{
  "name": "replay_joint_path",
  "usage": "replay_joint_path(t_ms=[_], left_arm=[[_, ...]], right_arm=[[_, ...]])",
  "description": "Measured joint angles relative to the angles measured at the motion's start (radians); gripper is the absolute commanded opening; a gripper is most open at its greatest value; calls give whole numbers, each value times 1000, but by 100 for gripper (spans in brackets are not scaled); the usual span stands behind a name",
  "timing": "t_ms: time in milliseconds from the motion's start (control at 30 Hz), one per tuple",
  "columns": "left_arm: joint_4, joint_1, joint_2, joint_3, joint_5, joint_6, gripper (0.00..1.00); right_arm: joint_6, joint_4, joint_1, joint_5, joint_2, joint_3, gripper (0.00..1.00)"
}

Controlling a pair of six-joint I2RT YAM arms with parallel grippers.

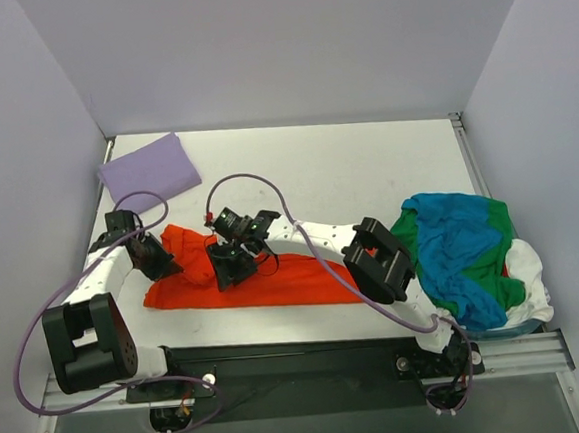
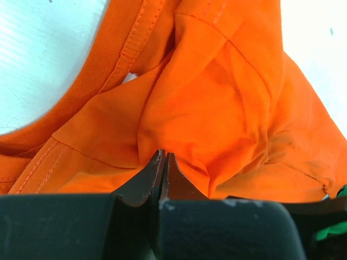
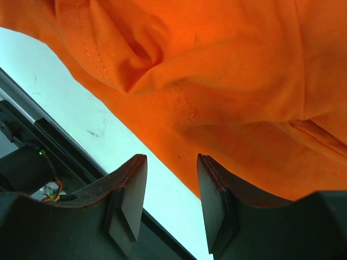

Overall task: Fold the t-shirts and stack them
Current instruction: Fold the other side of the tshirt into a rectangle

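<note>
The orange-red t-shirt (image 1: 275,283) lies rumpled near the table's front edge, left of centre. At its left end my left gripper (image 1: 163,262) is low, its jaws pressed together (image 2: 162,157) where the orange cloth (image 2: 217,108) puckers into folds. My right gripper (image 1: 229,271) hovers over the shirt's middle and stands open (image 3: 172,162) above the hem (image 3: 179,135), nothing between its fingers. A folded lavender t-shirt (image 1: 148,167) rests at the far left. Blue (image 1: 462,243), green (image 1: 496,225) and white (image 1: 531,293) t-shirts lie heaped at the right.
The white table (image 1: 346,172) is walled at the back and both sides. A metal rail (image 1: 311,360) with the arm bases runs along the near edge, and it shows close under my right gripper as a dark strip (image 3: 59,151). My right arm's elbow (image 1: 378,260) stands beside the heap.
</note>
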State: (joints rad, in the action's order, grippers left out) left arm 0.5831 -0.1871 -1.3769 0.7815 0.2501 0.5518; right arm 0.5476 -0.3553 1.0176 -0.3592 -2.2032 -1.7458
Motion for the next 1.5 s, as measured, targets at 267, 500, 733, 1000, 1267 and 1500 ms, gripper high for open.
replay_joint_path(t_ms=[267,500,733,1000,1267,1500], left_arm=[[1,-11,29,-7,21,-15,0],[3,-12,35,-17,28,-18,0],[4,-12,38,-17,39,-18,0],[4,-12,73,-42,51,-18,0],[19,-12,124,-77,65,-23,0],[43,-12,184,-86,51,-28,0]], right_arm=[[10,8,3,36,-26,-18,43],[14,21,3,52,-89,-72,42],[29,11,3,73,-109,-111,28],[35,-12,3,100,-135,-126,2],[36,-21,-3,97,-131,-126,0],[31,-52,-34,35,-54,-46,0]])
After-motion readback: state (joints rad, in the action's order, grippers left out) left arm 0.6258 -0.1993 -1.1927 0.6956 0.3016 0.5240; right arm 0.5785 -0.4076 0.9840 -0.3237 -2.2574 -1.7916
